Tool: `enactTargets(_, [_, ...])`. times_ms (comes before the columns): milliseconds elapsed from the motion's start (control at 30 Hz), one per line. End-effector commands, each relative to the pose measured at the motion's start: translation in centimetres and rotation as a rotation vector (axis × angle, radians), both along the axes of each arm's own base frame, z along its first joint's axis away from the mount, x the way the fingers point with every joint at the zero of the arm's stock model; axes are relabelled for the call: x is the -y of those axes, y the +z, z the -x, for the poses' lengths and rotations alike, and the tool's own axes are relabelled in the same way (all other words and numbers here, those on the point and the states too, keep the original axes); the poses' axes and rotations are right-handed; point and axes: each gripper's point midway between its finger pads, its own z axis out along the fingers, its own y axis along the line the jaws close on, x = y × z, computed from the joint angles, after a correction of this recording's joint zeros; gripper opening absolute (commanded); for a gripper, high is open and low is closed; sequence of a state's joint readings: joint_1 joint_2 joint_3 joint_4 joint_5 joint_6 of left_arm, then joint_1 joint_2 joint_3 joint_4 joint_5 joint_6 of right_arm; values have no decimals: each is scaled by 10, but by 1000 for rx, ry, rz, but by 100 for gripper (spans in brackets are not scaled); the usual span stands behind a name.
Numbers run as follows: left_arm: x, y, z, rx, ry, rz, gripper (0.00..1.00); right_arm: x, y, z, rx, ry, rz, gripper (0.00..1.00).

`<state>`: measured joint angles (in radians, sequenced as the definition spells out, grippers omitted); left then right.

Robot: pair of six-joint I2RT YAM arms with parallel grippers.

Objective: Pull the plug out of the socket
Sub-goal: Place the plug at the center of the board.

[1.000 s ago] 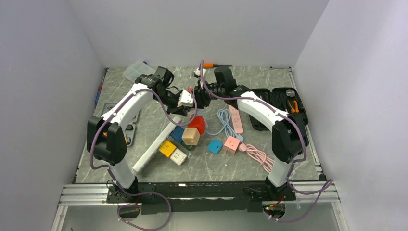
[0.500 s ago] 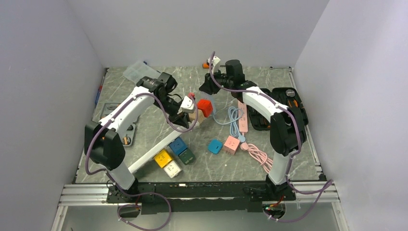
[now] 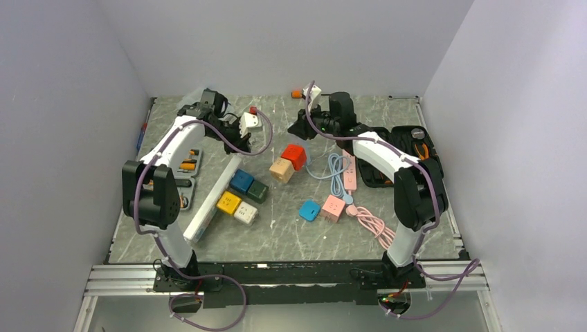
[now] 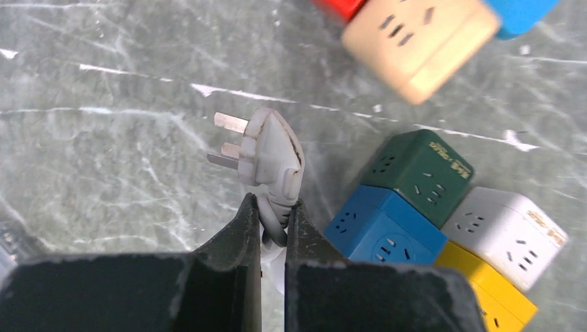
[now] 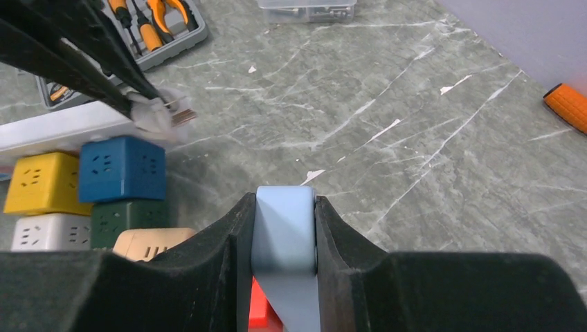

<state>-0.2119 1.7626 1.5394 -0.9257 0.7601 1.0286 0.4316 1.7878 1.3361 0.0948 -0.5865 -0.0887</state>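
The white plug [image 4: 273,149] hangs in the air with its metal prongs bare, free of any socket. My left gripper [image 4: 272,204] is shut on the plug's neck where the cable leaves it. From above, the plug [image 3: 250,122] sits at the back left of centre, with the left gripper [image 3: 239,126] beside it. My right gripper [image 5: 284,202] is shut on a pale blue socket block [image 5: 284,232], held above a red cube. In the top view the right gripper [image 3: 299,129] is well right of the plug, and the block is hidden there.
A red cube [image 3: 295,155] and a beige cube [image 3: 281,169] lie at centre. Blue [image 3: 241,181], green [image 3: 257,190], yellow [image 3: 228,203] and white [image 3: 245,213] cubes sit beside a long white strip [image 3: 208,211]. A pink strip [image 3: 348,173], pink cube [image 3: 333,206] and tool case [image 3: 408,149] lie to the right.
The two grippers, close together a second ago, have drawn apart. The left carried the plug back and left with bare prongs. The white strip and cubes have moved back and left with the left gripper.
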Motion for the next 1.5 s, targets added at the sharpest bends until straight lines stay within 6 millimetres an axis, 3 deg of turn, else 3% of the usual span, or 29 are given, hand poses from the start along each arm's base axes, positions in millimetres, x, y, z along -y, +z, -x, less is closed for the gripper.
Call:
enactTargets(0, [7,21,-51,210,88,30,0,2,34,12,1,10,-86,0])
enactTargets(133, [6,0,-68,166,160,19,3,3,46,19,-35,-5,-126,0])
enactTargets(267, [8,-14,-76,87,218,27,19,7,51,28,-45,-30,-140,0])
enactTargets(367, [11,-14,-78,63,251,49,46,8,47,35,-39,-46,-109,0])
enactTargets(433, [11,-11,-77,62,261,58,74,9,45,37,-50,-49,-95,0])
enactTargets(500, [11,-1,-77,71,272,74,95,10,45,39,-59,-50,-92,0])
enactTargets(533, [11,8,-77,83,277,86,99,10,47,40,-59,-53,-94,0])
enactTargets(700, [16,65,-72,110,298,189,99,11,56,43,-51,-62,-98,0])
enactTargets(867, [36,111,-47,0,312,325,99,0,67,42,-47,-98,-66,0])
enactTargets(967, [48,112,-29,-70,326,317,99,-10,72,45,-36,-123,-37,0])
enactTargets(1233, [73,83,31,-179,247,338,99,-23,94,68,36,-91,-78,0])
enactTargets(1333, [78,69,44,-255,256,342,99,-20,97,70,52,-98,-83,0])
enactTargets(1467, [83,66,50,-364,338,375,99,-21,101,64,68,-130,-61,0])
